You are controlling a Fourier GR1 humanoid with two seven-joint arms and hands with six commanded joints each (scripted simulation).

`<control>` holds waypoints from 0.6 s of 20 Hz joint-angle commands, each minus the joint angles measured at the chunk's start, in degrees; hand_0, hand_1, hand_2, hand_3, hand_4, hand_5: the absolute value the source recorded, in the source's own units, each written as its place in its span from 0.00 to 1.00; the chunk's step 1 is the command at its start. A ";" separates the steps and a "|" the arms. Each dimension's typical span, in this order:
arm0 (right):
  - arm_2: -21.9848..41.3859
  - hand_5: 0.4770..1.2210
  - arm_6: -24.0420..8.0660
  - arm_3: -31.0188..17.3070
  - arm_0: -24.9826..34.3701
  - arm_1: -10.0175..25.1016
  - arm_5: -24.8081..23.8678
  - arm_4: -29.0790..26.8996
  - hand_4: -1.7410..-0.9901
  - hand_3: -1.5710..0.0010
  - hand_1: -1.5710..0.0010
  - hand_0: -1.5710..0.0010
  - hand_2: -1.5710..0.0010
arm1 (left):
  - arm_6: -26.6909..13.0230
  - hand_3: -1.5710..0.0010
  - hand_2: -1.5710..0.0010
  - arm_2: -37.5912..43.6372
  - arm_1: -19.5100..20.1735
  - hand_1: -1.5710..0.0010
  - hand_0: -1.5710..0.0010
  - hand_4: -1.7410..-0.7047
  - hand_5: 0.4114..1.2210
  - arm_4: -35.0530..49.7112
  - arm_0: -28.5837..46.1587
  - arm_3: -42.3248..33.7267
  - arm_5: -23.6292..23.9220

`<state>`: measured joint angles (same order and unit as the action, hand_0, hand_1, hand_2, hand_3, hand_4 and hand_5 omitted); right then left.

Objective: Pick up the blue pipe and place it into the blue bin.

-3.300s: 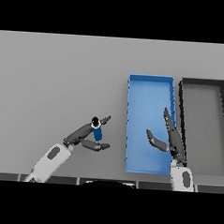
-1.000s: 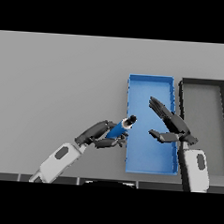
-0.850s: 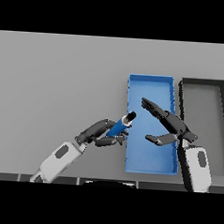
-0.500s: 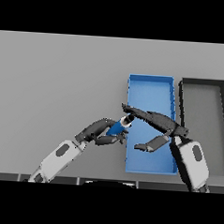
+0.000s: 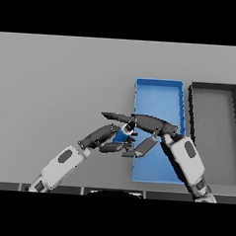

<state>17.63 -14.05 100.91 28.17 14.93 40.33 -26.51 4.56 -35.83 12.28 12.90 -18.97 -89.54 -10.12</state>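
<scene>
Now, left hand (image 5: 106, 139): fingers curled round the blue pipe (image 5: 121, 135)
Right hand (image 5: 146, 125): fingers straight, reaching over pipe
Blue bin (image 5: 159, 85): just right of left hand

A plain grey surface (image 5: 63, 77) fills most of the view, flat and matte, with no pattern or marks on it. The light is soft and even, so the grey stays nearly the same shade from the far edge to the near one, and only faint shadows fall on it. Only a strip of dark tiled floor shows past the surface's near edge; at the right stands a dark grey bin (image 5: 192, 102), long and open-topped, its inside a lighter grey than its rim.
</scene>
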 commanded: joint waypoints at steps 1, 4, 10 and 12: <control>0.14 0.05 -0.30 -0.70 0.76 -0.52 -0.09 -0.05 0.69 1.00 1.00 1.00 1.00 | -0.27 0.03 0.00 0.03 -0.01 0.00 0.00 0.01 1.00 0.44 -0.25 -0.04 -0.13; 1.40 0.05 -1.38 -2.72 2.55 -2.39 0.31 0.82 0.69 1.00 1.00 1.00 0.98 | -0.85 0.04 0.00 -0.16 1.05 0.00 0.00 0.01 1.00 0.45 0.00 -0.63 0.08; 2.99 0.08 -3.12 -6.57 6.48 -5.42 2.88 1.41 0.47 0.76 0.68 0.70 0.68 | -1.57 0.53 0.44 -1.95 2.39 0.43 0.37 0.15 1.00 -5.96 -2.20 0.25 1.75; 3.35 0.13 -2.73 -6.60 6.84 -5.90 3.38 0.09 0.32 0.55 0.44 0.44 0.44 | -1.63 0.58 0.46 -2.28 2.60 0.45 0.43 0.10 1.00 -6.76 -1.01 -1.28 2.71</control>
<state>20.98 -16.70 94.32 35.01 9.02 43.73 -26.44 2.79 -38.09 14.89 6.19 -19.96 -90.81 -7.44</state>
